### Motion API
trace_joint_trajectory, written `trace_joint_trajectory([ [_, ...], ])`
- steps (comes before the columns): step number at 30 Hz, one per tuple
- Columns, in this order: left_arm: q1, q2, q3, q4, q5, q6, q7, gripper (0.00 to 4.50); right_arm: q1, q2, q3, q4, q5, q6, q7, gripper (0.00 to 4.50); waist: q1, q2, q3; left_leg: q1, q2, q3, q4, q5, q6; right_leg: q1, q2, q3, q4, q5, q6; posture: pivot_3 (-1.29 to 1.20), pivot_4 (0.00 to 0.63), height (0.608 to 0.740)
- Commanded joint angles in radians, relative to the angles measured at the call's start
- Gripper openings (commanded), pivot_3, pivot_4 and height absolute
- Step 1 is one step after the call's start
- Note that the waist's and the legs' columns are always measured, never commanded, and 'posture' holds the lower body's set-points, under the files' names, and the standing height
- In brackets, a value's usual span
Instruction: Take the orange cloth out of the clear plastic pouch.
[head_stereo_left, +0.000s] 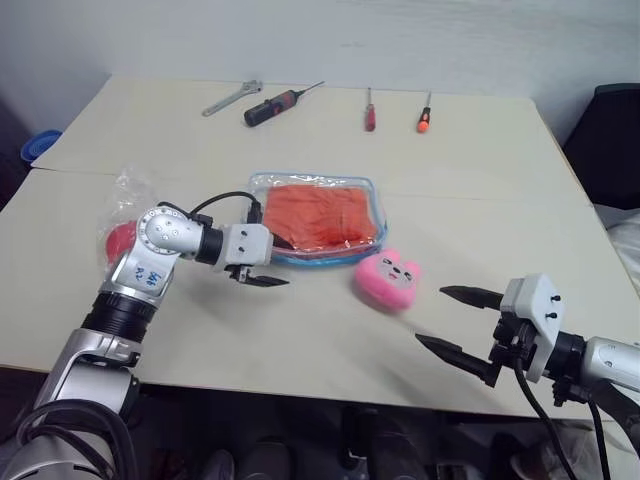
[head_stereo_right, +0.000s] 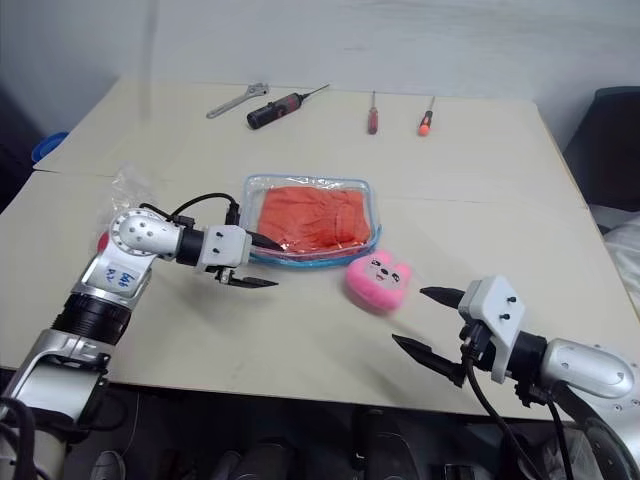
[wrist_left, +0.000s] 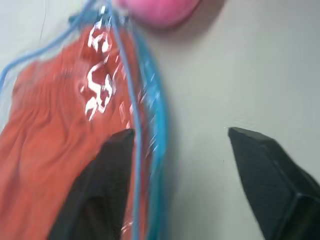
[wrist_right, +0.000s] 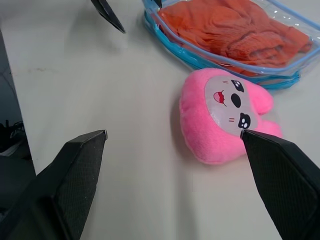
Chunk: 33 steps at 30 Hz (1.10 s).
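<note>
A pale beige surface with a seam across it stands before a light wall; a dark chair edge sits beyond its far right corner. The pouch lies flat near the middle, with the cloth inside it, filling most of it.

A crinkly bag with something red lies left of the pouch, half hidden behind the left arm. A blue item is cut off at the far left edge.

Beyond the pouch lie a wrench, a black-handled driver, a red screwdriver and an orange one. A pink plush sits just beside the pouch's near right corner.

The left pincer is open at the pouch's near left edge, one finger over the plastic, gripping nothing. The right pincer is spread wide and empty, near the plush, well apart from the pouch.
</note>
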Motion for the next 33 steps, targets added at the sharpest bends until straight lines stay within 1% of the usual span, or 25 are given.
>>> trace_joint_trajectory([
  [1,-0.09,-0.1,-0.035,-0.107,-0.06,0.109,-0.02,3.41,0.005,-0.007,-0.037,-0.039,0.002,-0.021,-0.003,4.5,0.006,0.0,0.0,0.0,0.0,-0.001,0.001,0.0,0.0,0.001,0.0,0.0,0.0,0.0,0.0,0.0,0.15,0.74],
  [2,-0.107,-0.133,-0.053,-0.105,-0.05,0.104,-0.017,3.41,0.006,-0.006,-0.042,-0.039,0.002,-0.02,-0.005,4.5,0.008,0.0,0.0,-0.001,-0.001,-0.002,0.002,0.0,0.001,0.001,0.0,0.0,0.0,0.0,0.0,0.0,0.15,0.74],
  [4,-0.145,-0.221,-0.109,-0.054,0.007,0.041,0.004,3.41,0.006,-0.007,-0.053,-0.042,0.002,-0.017,-0.01,4.5,0.012,0.0,0.0,-0.001,-0.001,-0.002,0.004,-0.001,0.003,0.002,0.0,0.0,0.0,0.001,0.001,0.0,0.15,0.74],
  [7,-0.193,-0.326,-0.187,0.085,0.121,-0.11,0.062,3.41,0.014,-0.006,-0.069,-0.055,0.005,-0.011,-0.019,4.5,0.012,0.0,0.0,-0.002,-0.002,0.001,0.004,-0.002,0.005,0.002,0.0,0.001,-0.001,0.001,0.002,0.0,0.15,0.74],
  [9,-0.219,-0.377,-0.228,0.181,0.186,-0.201,0.102,3.41,0.022,-0.003,-0.082,-0.067,0.009,-0.004,-0.029,4.5,0.005,-0.001,0.0,-0.002,-0.002,0.002,0.004,-0.003,0.005,0.002,0.001,0.003,-0.001,0.001,0.003,0.0,0.15,0.74],
  [12,-0.247,-0.427,-0.257,0.297,0.254,-0.301,0.161,3.41,0.032,0.002,-0.095,-0.084,0.013,0.004,-0.047,4.5,-0.003,-0.001,0.0,-0.004,-0.001,0.004,0.004,-0.003,0.005,0.002,0.003,0.006,-0.001,0.002,0.003,0.0,0.15,0.74],
  [15,-0.269,-0.452,-0.277,0.381,0.328,-0.389,0.239,3.41,0.038,0.005,-0.097,-0.094,0.014,0.006,-0.062,4.5,-0.002,-0.001,0.0,-0.002,-0.001,0.005,0.003,-0.003,0.005,0.002,0.003,0.008,0.0,0.002,0.003,0.0,0.15,0.74],
  [17,-0.269,-0.462,-0.265,0.402,0.329,-0.407,0.262,3.03,0.038,0.007,-0.093,-0.096,0.013,0.005,-0.07,4.5,0.0,-0.001,0.0,-0.002,-0.001,0.005,0.003,-0.003,0.005,0.002,0.003,0.009,0.0,0.002,0.003,0.0,0.15,0.74],
  [18,-0.264,-0.461,-0.258,0.402,0.32,-0.412,0.255,2.93,0.036,0.007,-0.089,-0.094,0.012,0.004,-0.072,4.5,0.001,-0.001,0.0,-0.002,-0.001,0.005,0.003,-0.003,0.005,0.002,0.003,0.009,0.0,0.002,0.003,0.0,0.15,0.74],
  [20,-0.259,-0.458,-0.253,0.402,0.31,-0.42,0.243,2.38,0.035,0.006,-0.086,-0.093,0.011,0.003,-0.075,4.5,0.003,-0.001,0.0,-0.002,-0.001,0.005,0.003,-0.003,0.006,0.001,0.002,0.008,0.0,0.002,0.003,0.0,0.15,0.74],
  [23,-0.217,-0.416,-0.236,0.354,0.269,-0.409,0.19,1.42,-0.009,-0.013,-0.036,-0.058,-0.023,-0.012,-0.066,4.5,0.001,-0.001,0.0,-0.001,-0.001,0.005,0.003,-0.003,0.006,0.001,0.002,0.008,0.0,0.002,0.003,0.0,0.15,0.74],
  [26,-0.166,-0.362,-0.224,0.27,0.223,-0.374,0.12,0.68,-0.09,-0.035,0.043,0.0,-0.082,-0.03,-0.06,4.5,-0.006,-0.001,0.0,-0.001,-0.001,0.005,0.003,-0.003,0.005,0.001,0.002,0.008,0.0,0.002,0.003,0.0,0.15,0.74],
  [28,-0.124,-0.321,-0.207,0.19,0.199,-0.325,0.095,0.19,-0.175,-0.052,0.12,0.067,-0.156,-0.056,-0.06,4.5,-0.008,-0.001,0.0,0.001,-0.001,0.005,0.003,-0.003,0.005,0.001,0.002,0.008,0.0,0.002,0.003,0.0,0.15,0.74],
  [29,-0.108,-0.308,-0.199,0.159,0.191,-0.302,0.092,0.03,-0.207,-0.057,0.15,0.093,-0.185,-0.067,-0.059,4.5,-0.007,-0.001,0.0,0.001,-0.001,0.005,0.003,-0.003,0.005,0.001,0.002,0.008,0.001,0.002,0.003,0.0,0.15,0.74],
  [33,-0.037,-0.244,-0.159,0.021,0.171,-0.175,0.092,0.03,-0.409,-0.061,0.352,0.284,-0.39,-0.199,-0.037,4.5,-0.003,0.0,0.0,0.0,-0.001,0.004,0.005,-0.003,0.005,-0.001,0.002,0.007,0.0,0.002,0.003,0.0,0.15,0.74],
])
